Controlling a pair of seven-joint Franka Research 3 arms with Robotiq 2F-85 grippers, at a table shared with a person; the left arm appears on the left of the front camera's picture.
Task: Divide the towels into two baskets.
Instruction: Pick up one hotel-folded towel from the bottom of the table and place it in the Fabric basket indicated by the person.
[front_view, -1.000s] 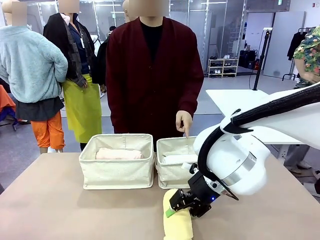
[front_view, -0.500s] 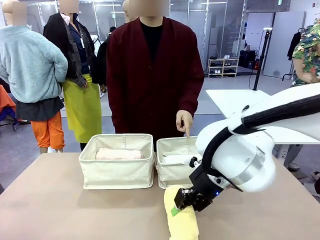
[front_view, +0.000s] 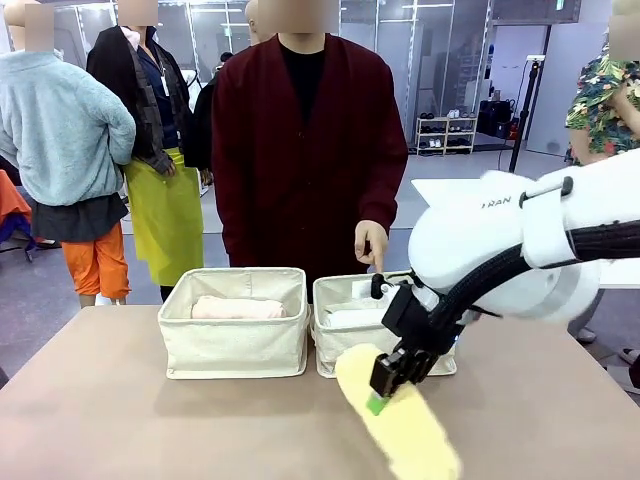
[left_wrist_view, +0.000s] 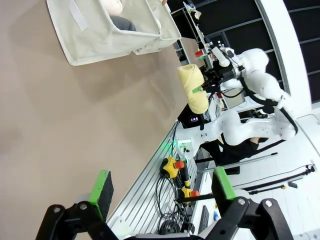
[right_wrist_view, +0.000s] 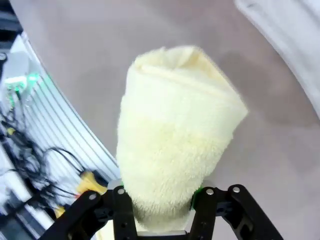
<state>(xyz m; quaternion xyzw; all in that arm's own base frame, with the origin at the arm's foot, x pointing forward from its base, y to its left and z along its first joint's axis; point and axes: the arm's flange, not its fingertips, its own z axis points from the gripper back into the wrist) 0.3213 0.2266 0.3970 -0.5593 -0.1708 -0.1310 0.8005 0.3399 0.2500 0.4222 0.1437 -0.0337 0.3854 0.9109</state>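
right pincer (front_view: 388, 385) clenching pale yellow towel (front_view: 400, 420) | we're lifting it off the desk (front_view: 150, 420) now, tilted, just before right basket (front_view: 345, 350) | peach roll (front_view: 238, 307) sitting in left basket (front_view: 235, 345) | left pincer (left_wrist_view: 160, 187) gaping, idling | drop-in pending

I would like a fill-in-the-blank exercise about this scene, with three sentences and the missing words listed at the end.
1. The right gripper is shut on the ____ towel.
2. The left gripper is ____ and holds nothing.
3. The cream-peach towel lies in the ____ basket, by the front view.

Missing words: yellow; open; left
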